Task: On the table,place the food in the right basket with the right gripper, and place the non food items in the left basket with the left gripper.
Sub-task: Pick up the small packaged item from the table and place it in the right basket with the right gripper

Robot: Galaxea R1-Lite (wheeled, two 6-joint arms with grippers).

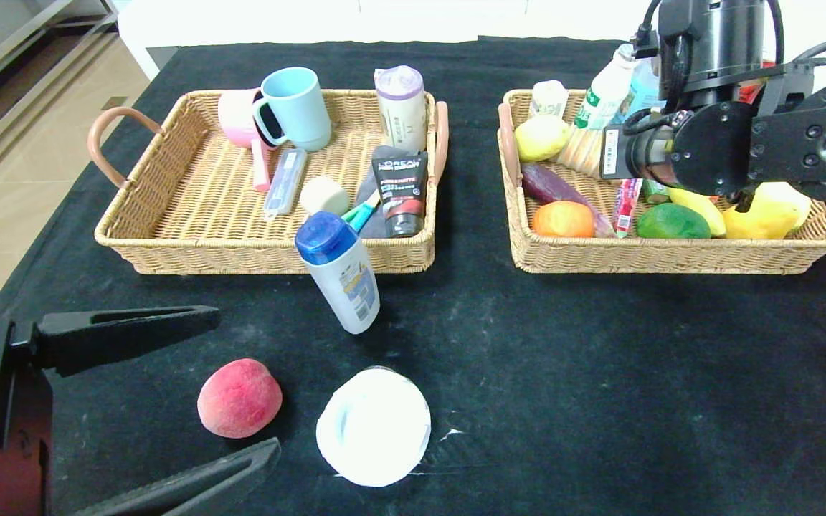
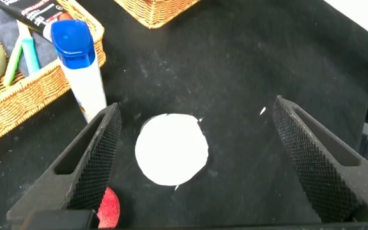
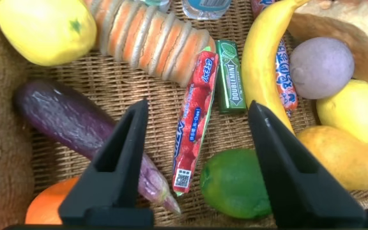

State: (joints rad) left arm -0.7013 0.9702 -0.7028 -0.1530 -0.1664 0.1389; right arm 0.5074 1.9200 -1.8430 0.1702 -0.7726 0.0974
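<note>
Spread wide, the left gripper [image 1: 230,383] sits at the lower left of the head frame above the table [image 1: 599,373], its fingers [image 1: 126,328] flanking the peach [image 1: 239,398] without touching. Right of it lie the white dish [image 1: 373,426] and blue-capped bottle [image 1: 338,271]. At upper right, the right gripper [image 3: 197,160] hangs released above the Hi-Chew stick [image 3: 195,121], eggplant [image 3: 75,121] and orange [image 1: 563,219] inside the right basket [image 1: 671,258].

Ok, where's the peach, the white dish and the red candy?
peach [image 1: 239,398], head view, middle of its fuzzy skin.
dish [image 1: 373,426], head view, centre of its white top.
candy [image 3: 194,121], right wrist view, mid wrapper.
</note>
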